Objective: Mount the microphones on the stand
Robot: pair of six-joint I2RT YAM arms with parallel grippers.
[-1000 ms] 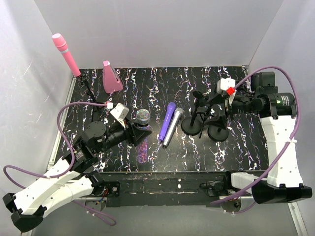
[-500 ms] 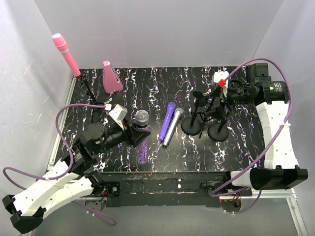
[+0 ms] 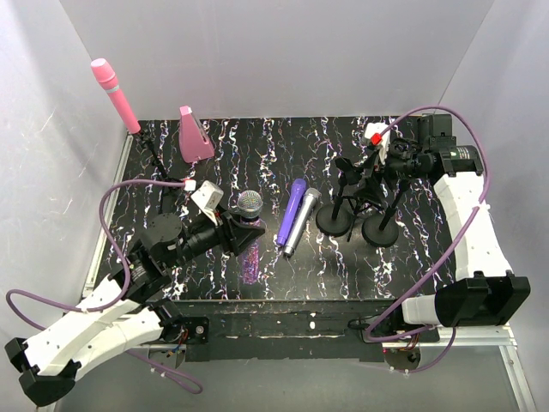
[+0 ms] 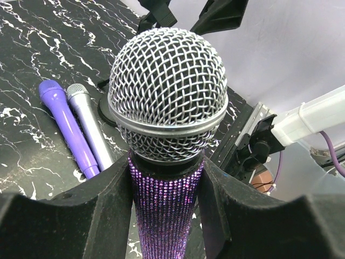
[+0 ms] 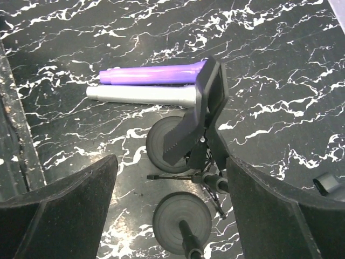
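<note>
**Far left.** The pink microphone (image 3: 116,96) is leaning on a thin black stand (image 3: 154,159) in the far left corner of the black marbled table (image 3: 257,146), with its head pointing up and to the left. Just to its right, a pink wedge block (image 3: 194,136) is standing near the back wall.

**Left of centre.** My left pincer (image 4: 167,181) is clamping the glittery purple microphone (image 4: 167,108) just below its silver mesh head, one finger pressing on each side of the sparkling handle. The handle is running back toward the near edge. I cannot tell whether its tail is resting on the table.

**Centre.** The plain purple microphone (image 3: 291,211) and the silver-grey microphone (image 3: 302,221) are lying side by side on the table, touching along their length, with the purple one on the left.

**Right.** One round-footed black stand (image 3: 334,221) and a second stand (image 3: 380,232) are standing close together just beside those two microphones. My right pincer (image 5: 171,162) is hovering above them with its fingers spread wide and gripping nothing. In the wrist view a stand's black clip (image 5: 202,108) is showing between the fingers, and neither finger is touching it.
</note>
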